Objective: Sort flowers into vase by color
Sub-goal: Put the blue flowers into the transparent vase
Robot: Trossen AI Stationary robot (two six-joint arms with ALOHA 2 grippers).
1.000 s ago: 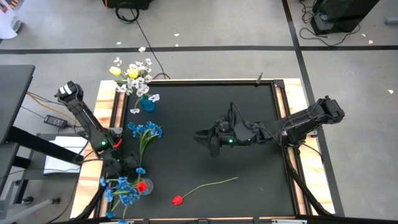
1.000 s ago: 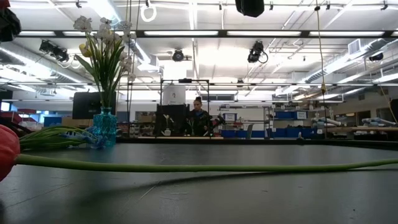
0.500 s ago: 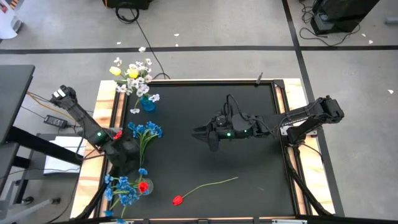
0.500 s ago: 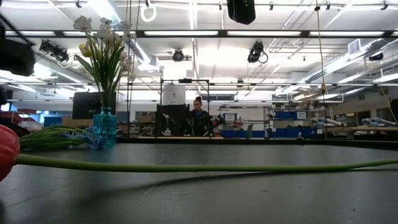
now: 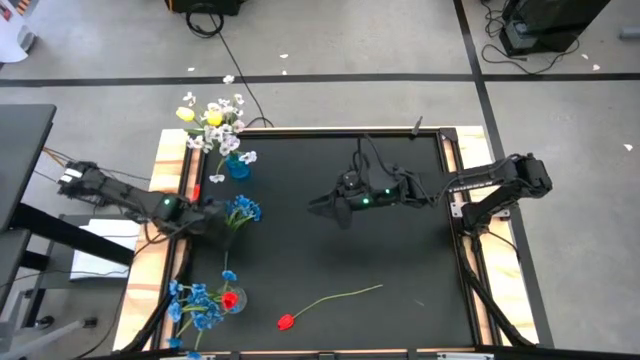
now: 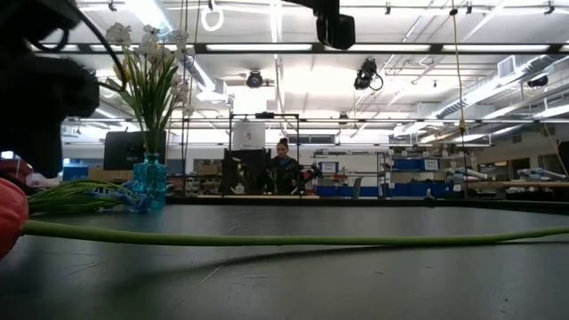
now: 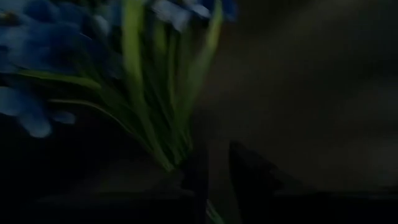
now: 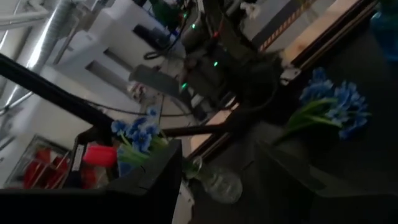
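A blue spray (image 5: 241,209) lies flat on the black table, its green stems (image 7: 155,124) running toward my left gripper (image 5: 218,223) (image 7: 216,186), which is open right at their lower end. My right gripper (image 5: 322,208) (image 8: 217,180) hangs open and empty over the table's middle. A blue vase (image 5: 237,166) (image 6: 149,182) at the far left holds white and yellow flowers (image 5: 213,122). A clear vase (image 5: 232,301) at the near left holds blue blossoms and a red tulip. Another red tulip (image 5: 287,321) (image 6: 9,218) lies on the table near the near edge. My left gripper reaches in level from the table's left with its fingers (image 7: 194,180) beside the lower stems (image 7: 175,163) of the blue spray. The blurred wrist view does not let me tell whether they touch.
The lying tulip's long stem (image 5: 345,296) (image 6: 293,237) stretches toward the right across the near part of the table. Wooden rails (image 5: 458,160) border the black mat. A person stands far back in the room (image 6: 284,164). The right half of the table holds nothing but the right arm and the end of that stem.
My left gripper has moved from the clear vase at the near left toward the far edge and stretched out low to the blue spray lying on the table. My right gripper has drifted a little toward the far edge. The flowers have stayed put.
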